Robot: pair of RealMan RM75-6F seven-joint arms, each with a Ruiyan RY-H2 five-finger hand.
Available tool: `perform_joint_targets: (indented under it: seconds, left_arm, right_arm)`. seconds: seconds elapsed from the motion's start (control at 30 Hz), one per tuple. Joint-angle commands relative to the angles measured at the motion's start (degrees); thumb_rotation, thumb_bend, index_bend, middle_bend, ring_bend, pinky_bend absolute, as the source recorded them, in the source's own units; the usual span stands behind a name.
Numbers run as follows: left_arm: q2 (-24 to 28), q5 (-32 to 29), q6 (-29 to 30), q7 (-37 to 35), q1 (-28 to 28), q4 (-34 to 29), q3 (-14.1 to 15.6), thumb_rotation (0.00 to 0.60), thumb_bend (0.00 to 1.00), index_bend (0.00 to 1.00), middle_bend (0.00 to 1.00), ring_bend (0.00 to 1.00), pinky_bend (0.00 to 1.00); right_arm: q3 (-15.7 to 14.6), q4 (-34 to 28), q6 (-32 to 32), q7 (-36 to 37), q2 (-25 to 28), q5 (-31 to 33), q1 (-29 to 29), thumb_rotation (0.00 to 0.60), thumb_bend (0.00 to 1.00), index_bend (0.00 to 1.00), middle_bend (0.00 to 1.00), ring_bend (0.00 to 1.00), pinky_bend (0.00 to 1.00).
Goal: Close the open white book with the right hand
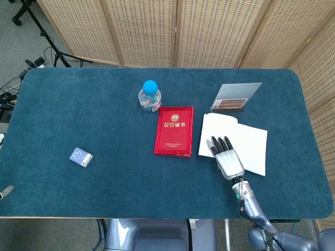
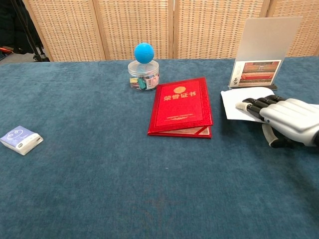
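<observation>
Everything sits on the table (image 1: 94, 120), placed here relative to the certificate folder (image 1: 174, 131) lying flat near its middle. Just behind the folder's left corner stands the jar (image 1: 149, 99) with a ball (image 1: 151, 86) on its lid. Just right of the folder lies the open book (image 1: 246, 141), with the right hand (image 1: 226, 156) resting on its near left part, fingers pointing away. Behind the book, right of the folder, stands the sign holder (image 1: 233, 98). Far left of the folder, slightly nearer the front edge, lies the small packet (image 1: 81, 157).
</observation>
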Motion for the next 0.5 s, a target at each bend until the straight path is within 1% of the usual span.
perform_joint_targets:
  seconds: [0.03, 0.3, 0.5]
  left_arm:
    - [0.0, 0.0, -0.1, 0.0, 0.0, 0.0, 0.0, 0.6, 0.0, 0.0, 0.0, 0.0, 0.0]
    - [0.1, -0.1, -0.1, -0.3, 0.0, 0.0, 0.0, 0.6, 0.0, 0.0, 0.0, 0.0, 0.0]
    - [0.2, 0.3, 0.0, -0.7, 0.1, 0.0, 0.2, 0.6, 0.0, 0.0, 0.0, 0.0, 0.0]
  right_arm:
    - [0.0, 0.2, 0.0, 0.0, -0.1, 0.0, 0.0, 0.6, 0.93, 0.0, 0.0, 0.0, 0.0]
    - [0.9, 0.0, -0.2, 1.1, -0.2, 1.4, -0.3, 0.6, 0.93, 0.0, 0.0, 0.0, 0.0]
    - [2.3, -2.5, 0.4, 4.7, 0.9, 3.9, -1.7, 0.6, 0.93, 0.0, 0.0, 0.0, 0.0]
